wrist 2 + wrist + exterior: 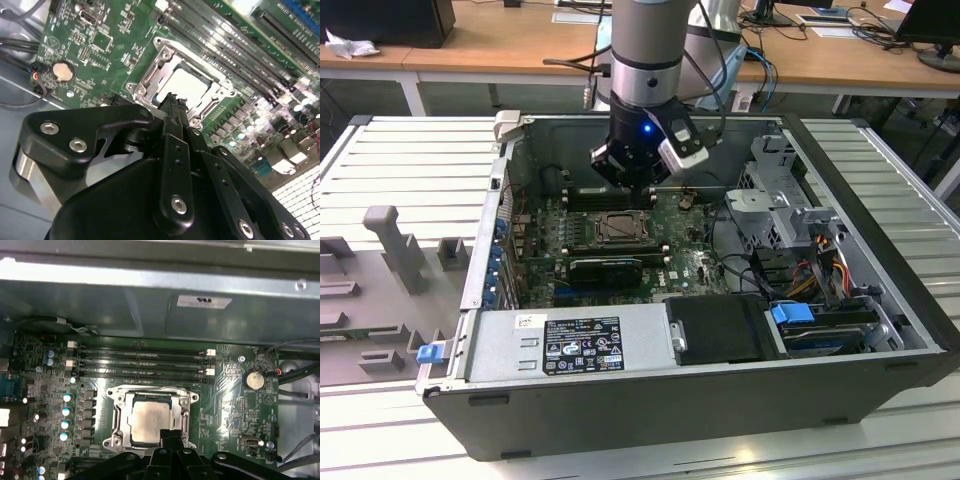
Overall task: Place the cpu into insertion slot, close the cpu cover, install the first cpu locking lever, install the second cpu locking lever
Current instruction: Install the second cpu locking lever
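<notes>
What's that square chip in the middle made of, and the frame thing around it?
The cpu top looks like dull, pale silvery metal with a matte, brushed sheen. The cpu cover around it looks like shiny bare steel, since it glints brightly. Both are guesses from looks alone.

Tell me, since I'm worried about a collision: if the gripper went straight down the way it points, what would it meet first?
Most likely the cpu cover closed over the cpu, near the socket's edge. The gripper hangs just above that edge in both wrist views, though how far above is unclear.
</notes>
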Controlling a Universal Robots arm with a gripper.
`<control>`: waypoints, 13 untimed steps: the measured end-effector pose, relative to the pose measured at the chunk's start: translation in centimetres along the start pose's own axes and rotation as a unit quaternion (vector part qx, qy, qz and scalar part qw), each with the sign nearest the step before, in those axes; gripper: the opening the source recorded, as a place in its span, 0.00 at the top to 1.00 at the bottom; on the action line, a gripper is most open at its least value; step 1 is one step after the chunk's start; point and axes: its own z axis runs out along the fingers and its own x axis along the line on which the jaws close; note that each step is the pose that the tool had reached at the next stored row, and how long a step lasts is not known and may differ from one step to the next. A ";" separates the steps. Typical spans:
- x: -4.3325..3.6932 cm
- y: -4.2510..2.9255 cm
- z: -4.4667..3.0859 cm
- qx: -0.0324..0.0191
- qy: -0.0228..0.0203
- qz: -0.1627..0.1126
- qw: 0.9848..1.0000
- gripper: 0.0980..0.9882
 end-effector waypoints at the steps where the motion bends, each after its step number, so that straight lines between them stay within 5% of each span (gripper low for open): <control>1: 0.01 -0.21 -0.01 0.000 0.000 0.000 1.000 0.99; 7: 0.06 -1.23 -0.03 0.000 0.000 0.000 1.000 0.99; 13: 0.15 -2.91 0.77 -0.002 0.001 0.000 1.000 0.99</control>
